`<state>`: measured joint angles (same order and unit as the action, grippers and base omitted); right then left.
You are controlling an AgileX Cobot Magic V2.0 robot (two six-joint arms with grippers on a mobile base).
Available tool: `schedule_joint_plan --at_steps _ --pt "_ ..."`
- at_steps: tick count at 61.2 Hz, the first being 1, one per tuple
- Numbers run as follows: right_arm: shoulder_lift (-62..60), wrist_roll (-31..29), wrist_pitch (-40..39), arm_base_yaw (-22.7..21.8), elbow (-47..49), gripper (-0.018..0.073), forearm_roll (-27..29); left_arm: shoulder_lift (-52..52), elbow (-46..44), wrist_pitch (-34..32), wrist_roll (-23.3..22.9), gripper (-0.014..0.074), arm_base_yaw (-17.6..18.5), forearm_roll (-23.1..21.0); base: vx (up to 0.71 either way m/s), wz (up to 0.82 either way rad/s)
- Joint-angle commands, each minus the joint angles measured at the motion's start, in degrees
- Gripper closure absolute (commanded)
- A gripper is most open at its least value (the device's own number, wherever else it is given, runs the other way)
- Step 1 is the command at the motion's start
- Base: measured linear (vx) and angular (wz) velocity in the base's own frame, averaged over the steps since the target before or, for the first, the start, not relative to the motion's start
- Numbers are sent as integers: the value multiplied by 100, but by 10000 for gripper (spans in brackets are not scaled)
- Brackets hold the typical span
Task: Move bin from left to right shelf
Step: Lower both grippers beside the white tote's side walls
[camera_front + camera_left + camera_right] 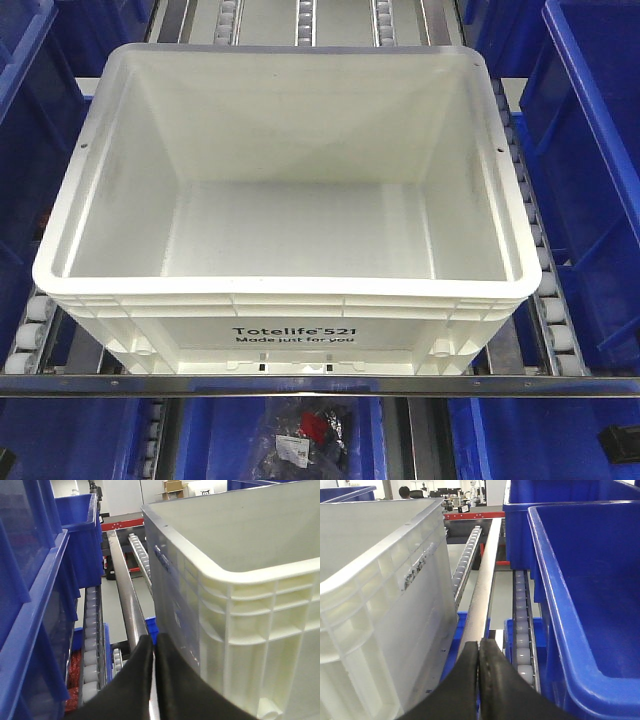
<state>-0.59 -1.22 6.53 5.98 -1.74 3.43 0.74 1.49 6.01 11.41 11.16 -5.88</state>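
The bin (pixel 290 292) is being borne on roller tracks (pixel 548 300) and is being flanked by blue bins (pixel 590 180), with narrow gaps being left at either side. The left end effector (pixel 152 652) is being held fully closed and empty in the left gap, just beside the bin. The right end effector (pixel 479 655) is being held likewise in the right gap.

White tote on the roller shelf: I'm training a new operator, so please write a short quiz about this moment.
1. True or false: the white bin holds parts.
2. The left gripper is: A open; B shut on nothing; C shut on the bin's rim.
3. In the right wrist view, the right gripper sits between the white bin and a neighbouring bin. What colour is that one?
Key: 1 false; 2 B; 3 blue.
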Motion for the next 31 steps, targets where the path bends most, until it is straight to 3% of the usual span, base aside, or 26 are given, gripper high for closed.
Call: schedule_joint_plan --at_steps 1,31 --pt "-43 -19 -440 -6 -86 566 -29 61 -101 -446 -23 604 36 -14 0 0" --pt "-43 -19 -435 -6 -86 566 -29 61 -101 -446 -23 604 36 -14 0 0"
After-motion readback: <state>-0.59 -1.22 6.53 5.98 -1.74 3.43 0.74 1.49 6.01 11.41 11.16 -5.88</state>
